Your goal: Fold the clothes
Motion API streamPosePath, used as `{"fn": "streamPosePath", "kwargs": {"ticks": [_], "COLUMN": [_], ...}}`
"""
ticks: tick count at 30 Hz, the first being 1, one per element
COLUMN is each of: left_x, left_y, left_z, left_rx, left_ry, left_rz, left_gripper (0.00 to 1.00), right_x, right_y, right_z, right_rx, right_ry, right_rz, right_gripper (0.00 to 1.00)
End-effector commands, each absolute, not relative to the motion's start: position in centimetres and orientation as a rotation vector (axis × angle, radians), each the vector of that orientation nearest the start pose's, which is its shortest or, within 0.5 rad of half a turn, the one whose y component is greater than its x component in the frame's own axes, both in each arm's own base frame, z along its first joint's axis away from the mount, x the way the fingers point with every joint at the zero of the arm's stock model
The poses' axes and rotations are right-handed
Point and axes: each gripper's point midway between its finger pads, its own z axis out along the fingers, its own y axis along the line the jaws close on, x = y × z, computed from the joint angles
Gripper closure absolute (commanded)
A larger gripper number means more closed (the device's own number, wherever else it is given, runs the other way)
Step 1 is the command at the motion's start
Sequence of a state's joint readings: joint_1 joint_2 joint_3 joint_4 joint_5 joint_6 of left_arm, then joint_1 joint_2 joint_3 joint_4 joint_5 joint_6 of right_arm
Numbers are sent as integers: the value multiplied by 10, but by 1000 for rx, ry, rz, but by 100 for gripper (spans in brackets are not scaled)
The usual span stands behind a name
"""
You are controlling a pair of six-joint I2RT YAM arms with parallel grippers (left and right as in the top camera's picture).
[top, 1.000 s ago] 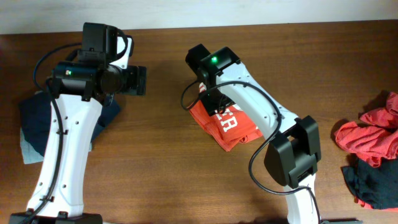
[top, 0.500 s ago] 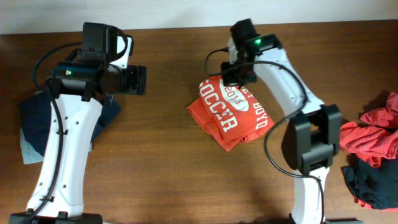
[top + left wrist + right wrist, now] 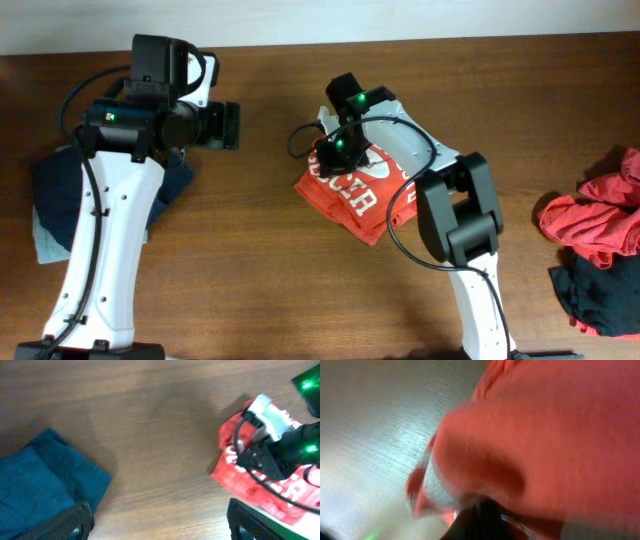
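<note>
A red shirt with white lettering [image 3: 372,205] lies partly folded at the table's middle. It also shows in the left wrist view [image 3: 240,477]. My right gripper [image 3: 335,152] is over the shirt's left part. In the right wrist view blurred red cloth [image 3: 540,425] fills the middle and right of the frame and drapes over the dark fingers [image 3: 482,520], which look shut on it. My left gripper [image 3: 226,126] is open and empty above bare wood, left of the shirt. Its fingers frame bare table in the left wrist view [image 3: 160,525].
Folded dark blue clothes [image 3: 58,195] lie at the left under the left arm and show in the left wrist view [image 3: 42,485]. A crumpled red garment [image 3: 600,215] and a dark one [image 3: 600,295] lie at the right edge.
My right gripper swung from the shirt's upper right back down to its left part, carrying cloth with it. The shirt looks more bunched now. The left arm has not moved.
</note>
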State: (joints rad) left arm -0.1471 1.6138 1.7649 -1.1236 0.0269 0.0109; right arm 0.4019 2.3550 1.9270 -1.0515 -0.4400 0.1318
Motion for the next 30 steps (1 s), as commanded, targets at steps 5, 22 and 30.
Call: {"fn": "streamPosePath", "kwargs": {"ticks": [5,22,30], "left_x": [424,447,442], "left_y": [-120,-240,-235], "left_z": [259,71,5], "left_rx": [460,929,939], "left_ry": [2449,2574,2708], "left_rz": [-400,-643,-581], "left_gripper": [13,21,25], "right_x": [411,346,328], "right_y": [193,130,106], "right_z": [143,31,-12], "right_rx": [-363,-140,-60], "right_ry": [2923,3248,3283], "right_rz": [643,452,261], "right_gripper": [81,83,89]}}
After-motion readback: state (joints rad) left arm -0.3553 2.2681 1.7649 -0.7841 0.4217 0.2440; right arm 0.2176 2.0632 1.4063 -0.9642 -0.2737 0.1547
